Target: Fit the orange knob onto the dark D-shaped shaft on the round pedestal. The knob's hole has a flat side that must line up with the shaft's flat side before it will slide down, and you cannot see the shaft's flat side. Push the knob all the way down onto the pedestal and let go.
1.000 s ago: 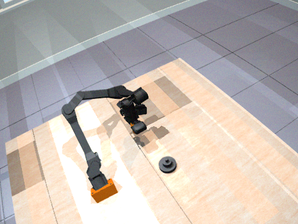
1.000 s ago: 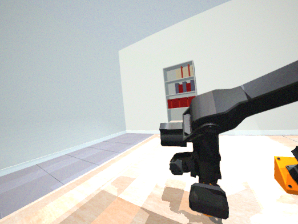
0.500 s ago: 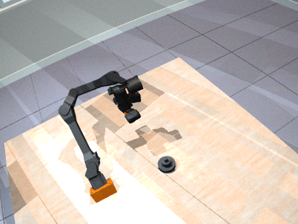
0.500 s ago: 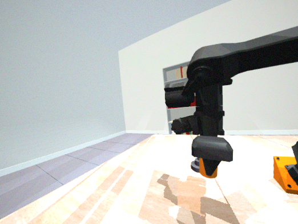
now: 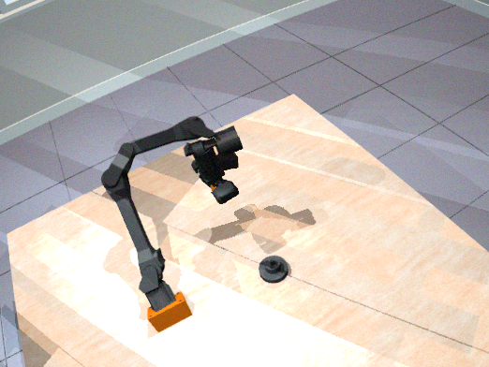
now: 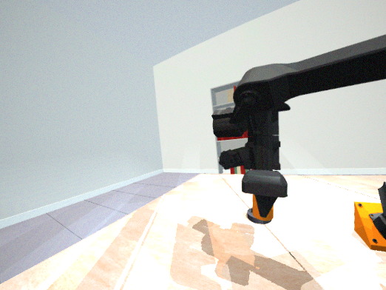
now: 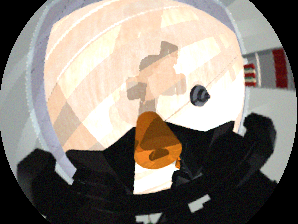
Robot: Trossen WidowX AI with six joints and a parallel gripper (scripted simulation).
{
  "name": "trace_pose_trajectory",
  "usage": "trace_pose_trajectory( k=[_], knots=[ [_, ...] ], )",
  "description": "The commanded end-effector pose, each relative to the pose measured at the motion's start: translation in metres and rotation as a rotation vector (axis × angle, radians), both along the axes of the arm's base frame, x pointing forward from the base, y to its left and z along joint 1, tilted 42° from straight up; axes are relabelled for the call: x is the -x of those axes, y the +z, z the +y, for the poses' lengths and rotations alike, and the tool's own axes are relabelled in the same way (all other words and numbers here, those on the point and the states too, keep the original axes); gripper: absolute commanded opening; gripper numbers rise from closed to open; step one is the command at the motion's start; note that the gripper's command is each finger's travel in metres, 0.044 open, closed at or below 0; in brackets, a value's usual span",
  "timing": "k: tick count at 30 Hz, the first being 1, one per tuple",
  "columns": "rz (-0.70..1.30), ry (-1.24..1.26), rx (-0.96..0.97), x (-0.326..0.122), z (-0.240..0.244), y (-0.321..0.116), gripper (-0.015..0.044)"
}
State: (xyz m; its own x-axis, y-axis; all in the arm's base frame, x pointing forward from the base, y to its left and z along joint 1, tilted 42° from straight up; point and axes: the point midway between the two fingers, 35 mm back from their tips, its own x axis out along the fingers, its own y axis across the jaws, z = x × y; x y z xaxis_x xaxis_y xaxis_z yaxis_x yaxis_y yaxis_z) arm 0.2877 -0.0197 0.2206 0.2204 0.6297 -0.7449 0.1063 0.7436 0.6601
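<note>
My gripper (image 5: 215, 188) (image 6: 264, 207) (image 7: 157, 142) is shut on the orange knob (image 5: 213, 187) (image 6: 270, 214) (image 7: 151, 125) and holds it in the air above the table. The wrist view shows the knob between the fingertips, with a dark recess in its near face. The dark round pedestal (image 5: 265, 276) (image 6: 254, 218) (image 7: 194, 96) stands apart from the knob, to the lower right of the gripper in the top view and right of the knob in the wrist view. Its short shaft (image 5: 273, 264) (image 7: 204, 95) is bare. In the exterior view the knob and finger hide the shaft. The shaft's flat side cannot be made out.
The arm's orange base (image 5: 170, 315) (image 6: 367, 222) stands on the wooden table (image 5: 375, 281) (image 6: 148, 259), left of the pedestal in the top view. Shadows of the arm fall across the table. A shelf (image 6: 219, 97) with red items stands at the far wall.
</note>
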Motion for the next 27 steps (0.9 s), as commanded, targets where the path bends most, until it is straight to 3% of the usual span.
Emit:
trace_pose_trajectory(
  k=[1, 27],
  knots=[
    [0.002, -0.004, 0.007, -0.004, -0.009, -0.008, 0.0000],
    [0.016, 0.013, 0.019, -0.020, -0.062, -0.070, 0.0000]
  ],
)
